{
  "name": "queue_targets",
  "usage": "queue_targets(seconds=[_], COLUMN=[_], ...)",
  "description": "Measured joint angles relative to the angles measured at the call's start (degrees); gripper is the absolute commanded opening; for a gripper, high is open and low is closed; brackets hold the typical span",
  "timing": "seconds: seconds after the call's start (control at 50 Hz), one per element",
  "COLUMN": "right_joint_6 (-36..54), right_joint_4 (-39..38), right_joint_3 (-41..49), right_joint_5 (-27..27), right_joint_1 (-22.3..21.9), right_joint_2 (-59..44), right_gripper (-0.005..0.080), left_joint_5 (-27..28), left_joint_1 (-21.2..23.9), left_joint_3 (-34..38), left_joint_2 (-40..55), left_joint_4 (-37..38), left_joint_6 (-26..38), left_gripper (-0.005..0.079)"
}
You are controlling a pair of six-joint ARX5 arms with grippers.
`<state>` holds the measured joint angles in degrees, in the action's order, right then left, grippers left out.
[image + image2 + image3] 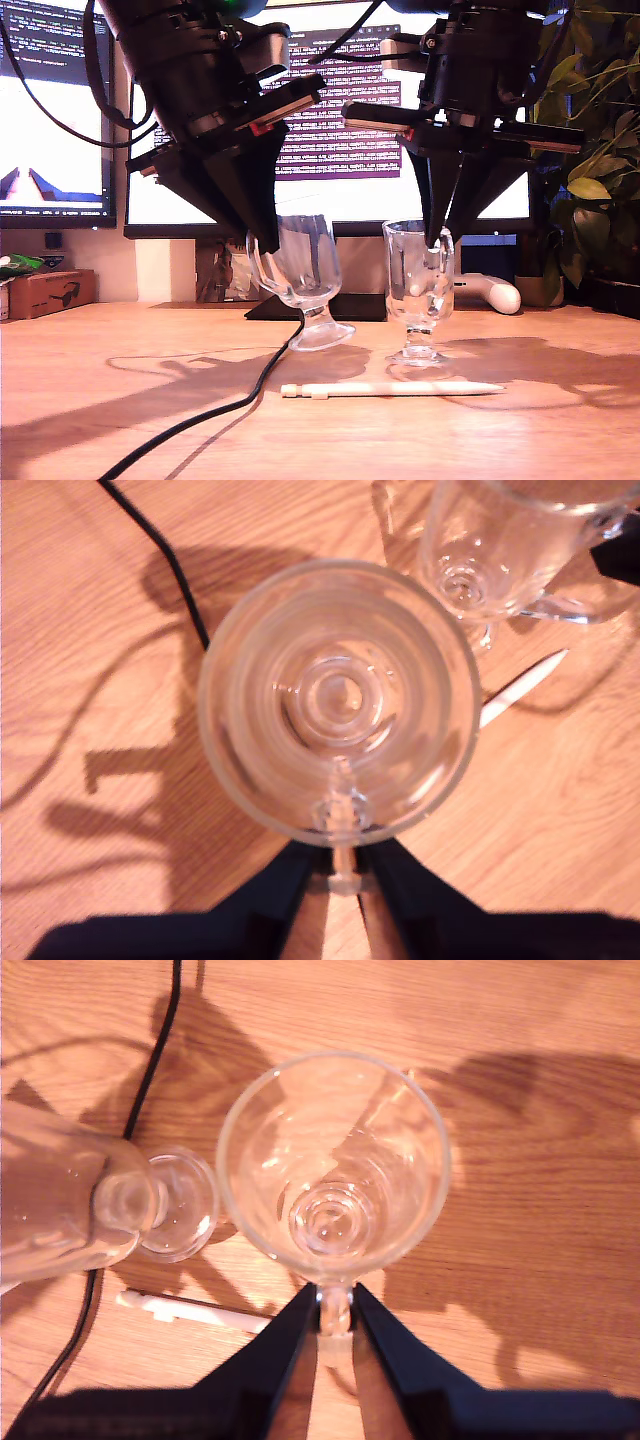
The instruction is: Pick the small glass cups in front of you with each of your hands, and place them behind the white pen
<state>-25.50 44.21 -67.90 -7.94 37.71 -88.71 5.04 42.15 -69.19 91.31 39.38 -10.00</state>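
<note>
My first gripper has its fingers clamped on the handle of the tilted glass mug, whose rim leans toward 11 o'clock in the exterior view. My second gripper pinches the upright glass mug by its handle. The white pen lies flat on the table with its tip at 3 o'clock, and both mugs sit beyond it at 12.

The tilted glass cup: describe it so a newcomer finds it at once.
On the desk, behind the white pen, are two glass cups. The tilted cup is on the exterior view's left, beside the black cable, held by my first end effector. Its twin stands upright; this one leans.
</note>
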Motion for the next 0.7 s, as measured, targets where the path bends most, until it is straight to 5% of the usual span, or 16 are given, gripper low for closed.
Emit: queue_targets(seconds=[0.48, 0.7], right_joint_6=[0.0, -0.5], right_joint_4=[1.7, 1.7], right_joint_3=[0.0, 0.0], right_joint_5=[-0.4, 0.5], right_joint_1=[0.7, 1.8], right_joint_2=[0.0, 0.2], right_gripper=[0.0236, 0.0252], left_joint_5=[0.0, 0.0], left_joint_1=[0.1, 0.1], left_joint_3=[0.0, 0.0], left_joint_2=[0.0, 0.0], left_joint_4=[0.0, -0.2], left_joint_6=[0.0, 0.0], left_gripper=[-0.0023, -0.0023])
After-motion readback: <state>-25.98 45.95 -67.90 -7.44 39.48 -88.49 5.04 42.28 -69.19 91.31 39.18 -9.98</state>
